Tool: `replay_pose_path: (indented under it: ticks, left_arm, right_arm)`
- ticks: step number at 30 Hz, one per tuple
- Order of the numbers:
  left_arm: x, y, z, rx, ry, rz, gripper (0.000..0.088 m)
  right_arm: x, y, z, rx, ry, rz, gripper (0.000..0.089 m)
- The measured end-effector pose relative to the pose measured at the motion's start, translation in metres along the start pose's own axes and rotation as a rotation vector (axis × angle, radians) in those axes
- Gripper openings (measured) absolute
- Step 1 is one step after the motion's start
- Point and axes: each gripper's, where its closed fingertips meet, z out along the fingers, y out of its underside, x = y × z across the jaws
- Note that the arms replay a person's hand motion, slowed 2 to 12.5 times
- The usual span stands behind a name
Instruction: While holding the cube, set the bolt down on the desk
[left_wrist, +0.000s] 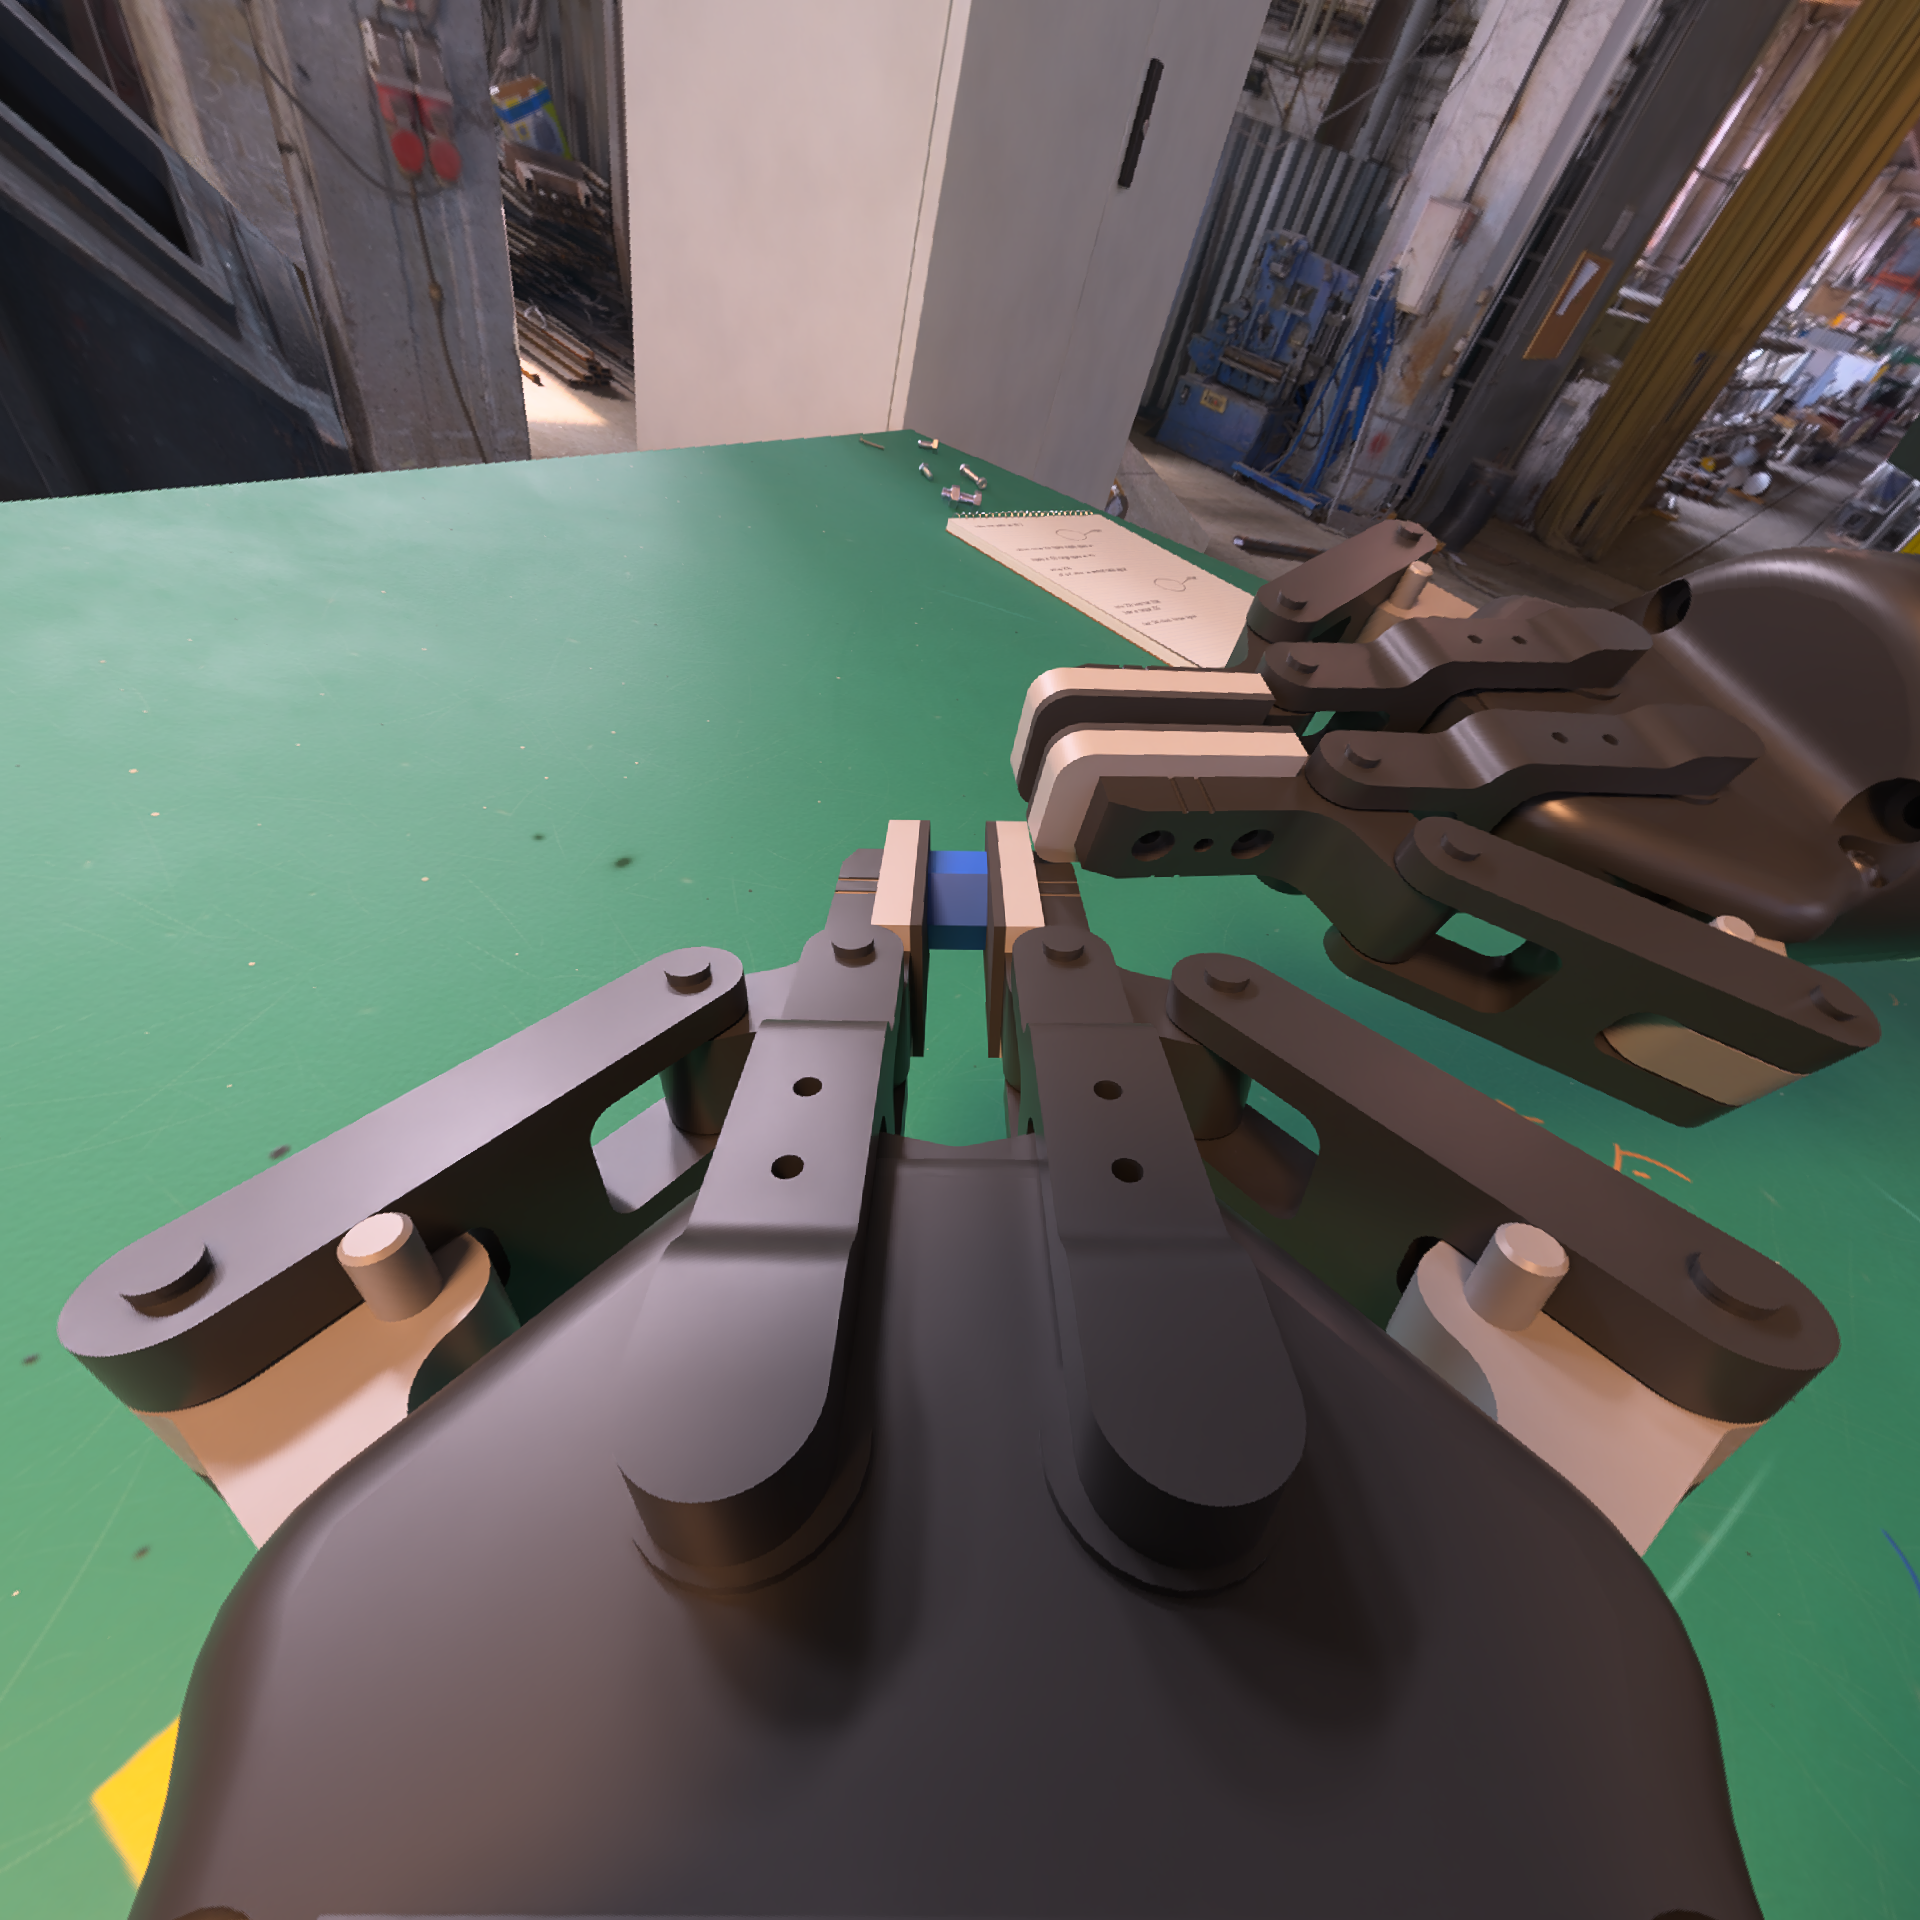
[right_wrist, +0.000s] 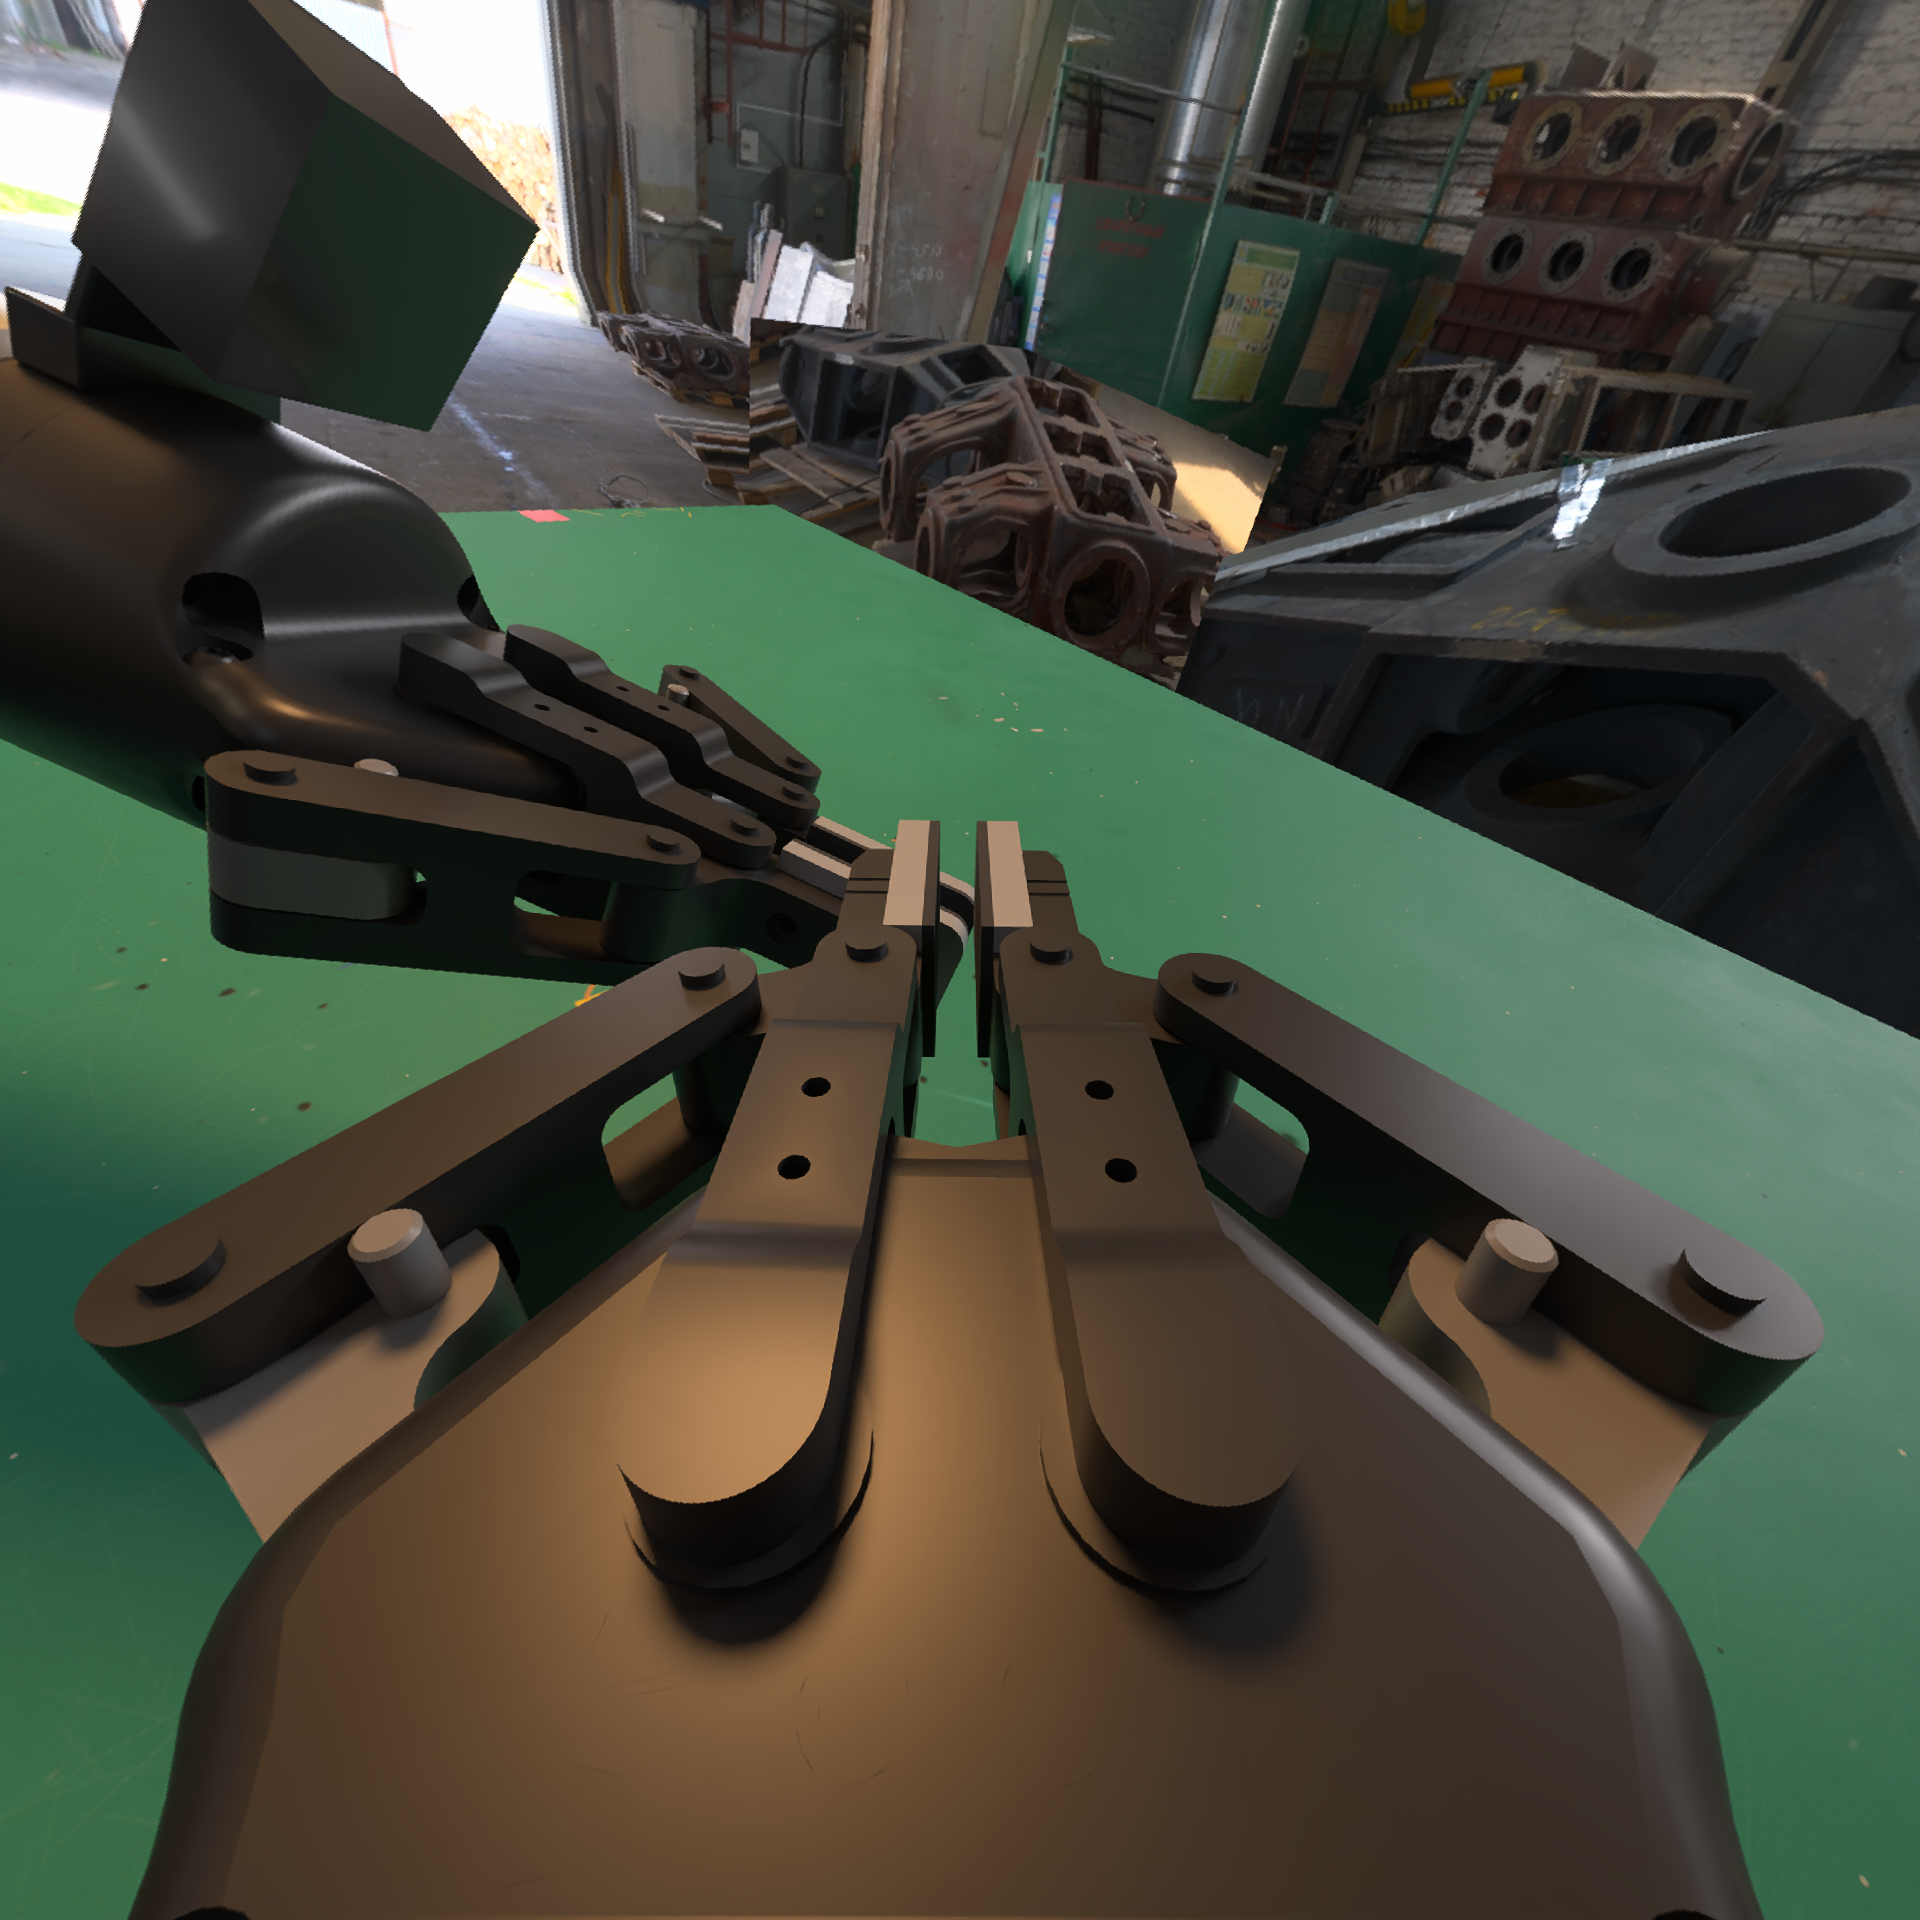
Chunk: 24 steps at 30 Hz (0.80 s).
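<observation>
The left gripper (left_wrist: 957, 883) clamps a small blue cube (left_wrist: 956, 900) above the green tabletop (left_wrist: 416, 727). The right gripper (right_wrist: 957, 873) is nearly closed; no bolt shows between its pads, so its grasp is unclear.

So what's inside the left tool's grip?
A blue cube, clamped between the pads of the left tool. The pads cover its sides, and whatever lies beneath it is hidden.

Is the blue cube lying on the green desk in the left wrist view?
No, the blue cube is clamped between the jaws of the left gripper, above the desk.
</observation>
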Motion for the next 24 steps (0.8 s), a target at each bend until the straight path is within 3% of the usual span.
replay_pose_path:
  ticks: [24]
  left_arm:
    - [-0.0013, -0.0001, -0.0006, 0.011, 0.005, -0.038, 0.0094]
  right_arm:
    - [0.0041, 0.0017, 0.0007, -0.009, 0.022, 0.004, 0.0059]
